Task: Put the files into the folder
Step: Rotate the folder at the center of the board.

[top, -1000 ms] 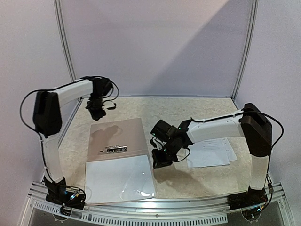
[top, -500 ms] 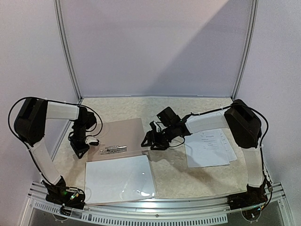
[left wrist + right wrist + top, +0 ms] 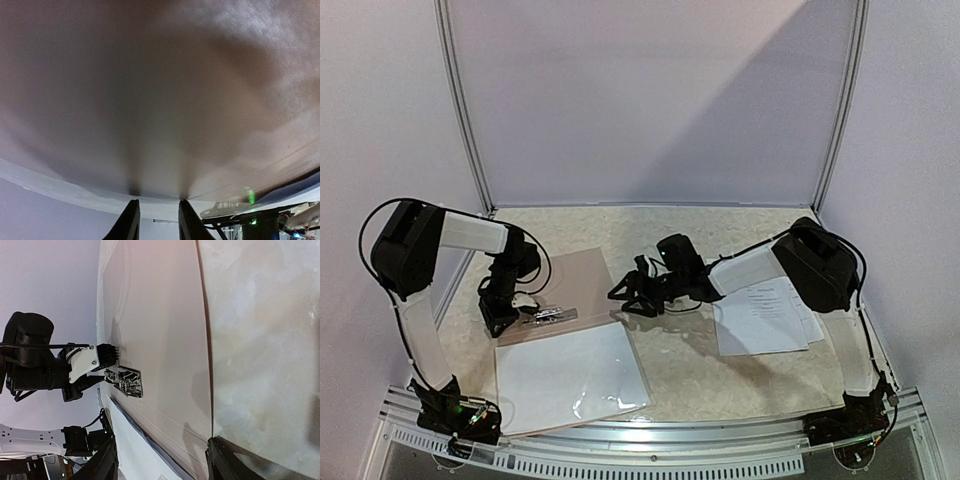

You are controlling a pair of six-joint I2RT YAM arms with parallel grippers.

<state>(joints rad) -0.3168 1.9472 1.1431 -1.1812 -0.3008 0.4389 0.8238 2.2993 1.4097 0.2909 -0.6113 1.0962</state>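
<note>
Here, right claw (image 3: 162,452) spread over folder (image 3: 580,275); left claw (image 3: 157,212) slightly parted; files (image 3: 765,320) illegible.

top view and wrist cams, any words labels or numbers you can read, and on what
files: lines of black print, too small and blurred to read.
folder: no text seen.
clip: no marking legible.
Nothing here can be quoted.

Left tool (image 3: 157,202), right tool (image 3: 160,445) flank folder (image 3: 582,275); bare table (image 3: 690,365) strip between folder, files (image 3: 760,315).
</note>
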